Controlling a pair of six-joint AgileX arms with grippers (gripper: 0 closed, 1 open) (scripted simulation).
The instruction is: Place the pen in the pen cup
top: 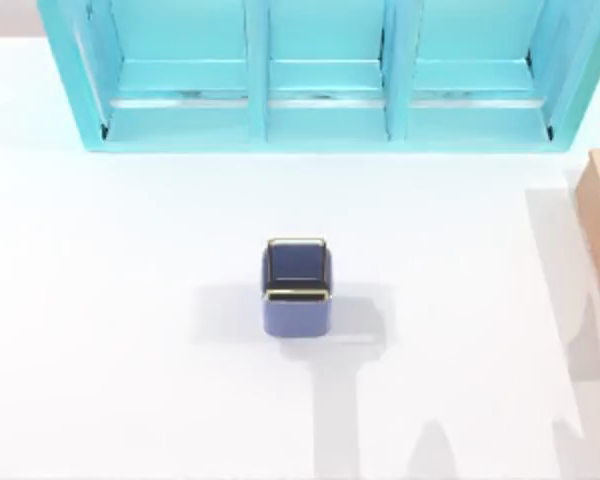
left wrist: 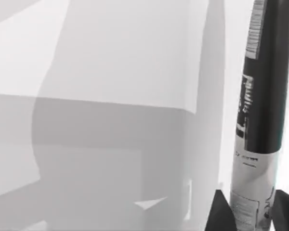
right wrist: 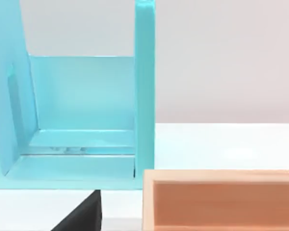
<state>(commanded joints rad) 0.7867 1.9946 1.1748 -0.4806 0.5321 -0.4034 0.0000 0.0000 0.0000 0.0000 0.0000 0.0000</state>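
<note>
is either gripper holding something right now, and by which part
The left gripper holds the pen at its pale lower end. The right gripper holds nothing.

The pen (left wrist: pixel 260 115) is standing between the two dark fingertips (left wrist: pixel 221 214) of the left gripper (left wrist: pixel 253 211), its black and silver barrel extending away over the white table (left wrist: pixel 111 57).

top: overhead, table (top: pixel 130 300) | right wrist: low, facing shelf (right wrist: pixel 82 110)

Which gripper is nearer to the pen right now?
Left. The left gripper holds the pen; the right gripper is off by the wooden box and turquoise shelf.
</note>
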